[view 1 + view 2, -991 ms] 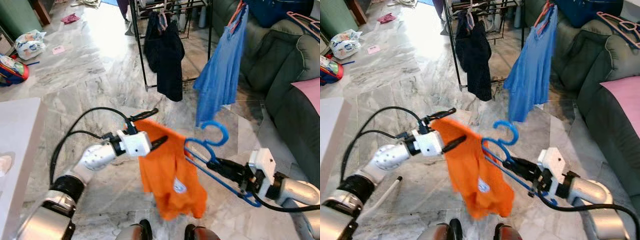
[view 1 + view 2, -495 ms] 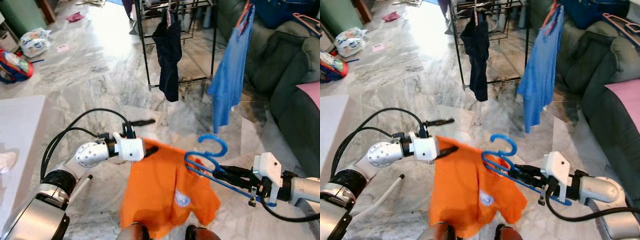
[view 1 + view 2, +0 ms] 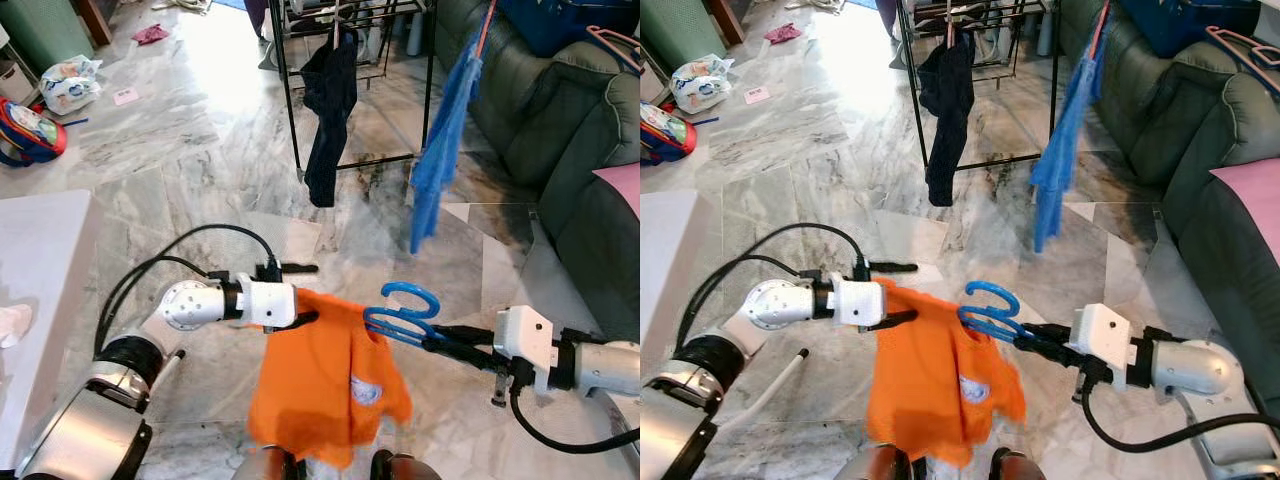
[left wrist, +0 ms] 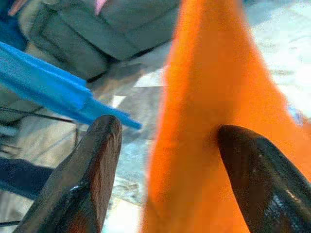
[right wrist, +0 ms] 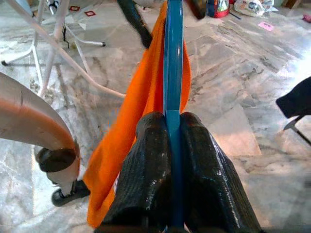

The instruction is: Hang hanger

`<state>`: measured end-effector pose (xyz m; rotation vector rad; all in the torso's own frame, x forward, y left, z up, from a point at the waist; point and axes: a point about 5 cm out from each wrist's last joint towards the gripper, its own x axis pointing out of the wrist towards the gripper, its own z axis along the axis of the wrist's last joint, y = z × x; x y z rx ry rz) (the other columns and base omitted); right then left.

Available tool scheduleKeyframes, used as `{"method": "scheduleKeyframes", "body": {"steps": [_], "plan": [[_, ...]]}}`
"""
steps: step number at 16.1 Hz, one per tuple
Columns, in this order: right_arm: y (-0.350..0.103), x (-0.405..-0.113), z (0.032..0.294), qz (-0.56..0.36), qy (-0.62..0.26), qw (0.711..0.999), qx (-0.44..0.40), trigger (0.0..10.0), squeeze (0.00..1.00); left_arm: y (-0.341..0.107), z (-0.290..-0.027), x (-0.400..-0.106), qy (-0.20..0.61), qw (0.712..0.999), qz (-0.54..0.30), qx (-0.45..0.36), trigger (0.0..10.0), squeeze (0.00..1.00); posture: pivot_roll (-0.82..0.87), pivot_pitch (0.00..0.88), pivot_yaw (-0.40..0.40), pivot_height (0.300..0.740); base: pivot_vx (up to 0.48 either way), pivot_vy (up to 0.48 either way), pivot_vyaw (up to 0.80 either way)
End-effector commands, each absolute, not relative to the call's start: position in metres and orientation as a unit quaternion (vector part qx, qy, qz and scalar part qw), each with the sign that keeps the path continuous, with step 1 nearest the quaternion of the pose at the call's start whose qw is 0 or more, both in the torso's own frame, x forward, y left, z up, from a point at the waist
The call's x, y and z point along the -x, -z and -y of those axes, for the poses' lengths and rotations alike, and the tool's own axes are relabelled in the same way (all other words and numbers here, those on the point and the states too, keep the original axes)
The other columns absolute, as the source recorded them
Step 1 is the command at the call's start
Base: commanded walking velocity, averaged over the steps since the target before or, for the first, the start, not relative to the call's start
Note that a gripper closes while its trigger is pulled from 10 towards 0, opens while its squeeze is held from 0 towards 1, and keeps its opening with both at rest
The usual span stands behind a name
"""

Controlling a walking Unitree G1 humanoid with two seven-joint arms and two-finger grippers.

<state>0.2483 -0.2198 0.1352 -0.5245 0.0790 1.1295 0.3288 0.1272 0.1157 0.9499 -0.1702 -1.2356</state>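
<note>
Marble floor (image 3: 180,140), black drying rack (image 3: 290,90) well ahead of both pincers. Right pincer (image 3: 1040,342) is clamped on the blue hanger (image 3: 400,312), orange shirt (image 3: 325,385) draped on it. Left pincer (image 3: 305,292) is spread around the shirt's shoulder. Looks like the dressing step; next, get the rest of the shirt onto the hanger.

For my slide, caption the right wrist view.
Right pincer clamps blue hanger draped with orange shirt.

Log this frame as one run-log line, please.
stage: shirt only partly on hanger, not yet hung | right gripper: shut on blue hanger | left gripper: open at orange shirt shoulder | clothes rack: ahead
</note>
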Motion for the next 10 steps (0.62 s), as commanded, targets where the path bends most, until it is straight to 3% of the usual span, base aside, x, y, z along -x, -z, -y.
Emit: {"method": "scheduleKeyframes", "body": {"steps": [1,10], "plan": [[-0.1382,-0.2478,0.2167,-0.027,-0.542,0.798,0.262,10.0,0.0,-0.1151,-0.1304,-0.3306,0.565,0.705,0.053,-0.424,0.0,0.0,-0.07,0.21,0.086,0.74,0.0,0.0,0.0],[-0.1306,-0.2469,0.2169,-0.037,-0.545,0.79,0.277,10.0,0.0,-0.1151,-0.1278,-0.3317,0.588,0.693,0.028,-0.415,0.0,0.0,-0.07,0.213,0.09,0.74,0.0,0.0,0.0]]}}
